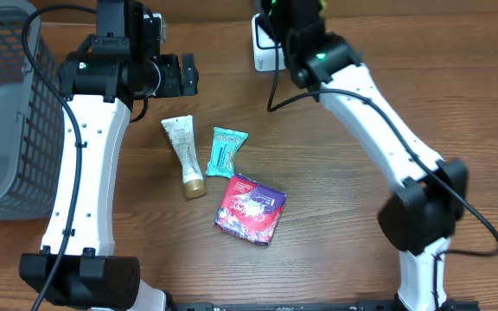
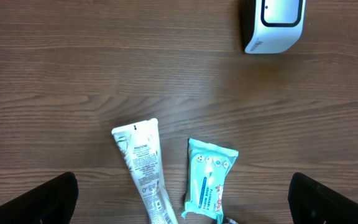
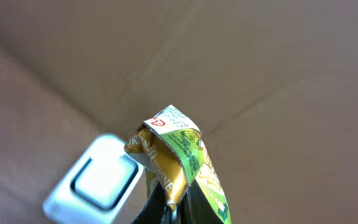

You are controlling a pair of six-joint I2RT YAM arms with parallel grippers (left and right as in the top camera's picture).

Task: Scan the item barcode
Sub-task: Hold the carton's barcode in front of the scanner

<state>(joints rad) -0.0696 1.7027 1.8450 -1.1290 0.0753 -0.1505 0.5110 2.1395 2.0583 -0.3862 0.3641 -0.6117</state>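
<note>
Packet (image 3: 178, 155), green and yellow, hangs in the air near the white scanner (image 3: 98, 183), and the right gripper (image 3: 169, 210) is clamped on its lower end. We judge it light, soft and crinkly, so the sealed edge is best to hold. The left gripper (image 1: 188, 75) has its jaws wide apart. We cannot read the packet's small print.

Tube (image 1: 184, 155) left of packet (image 1: 226, 150); pouch (image 1: 250, 209) in front; scanner (image 2: 272, 25) behind; basket (image 1: 7, 104) far left.
</note>
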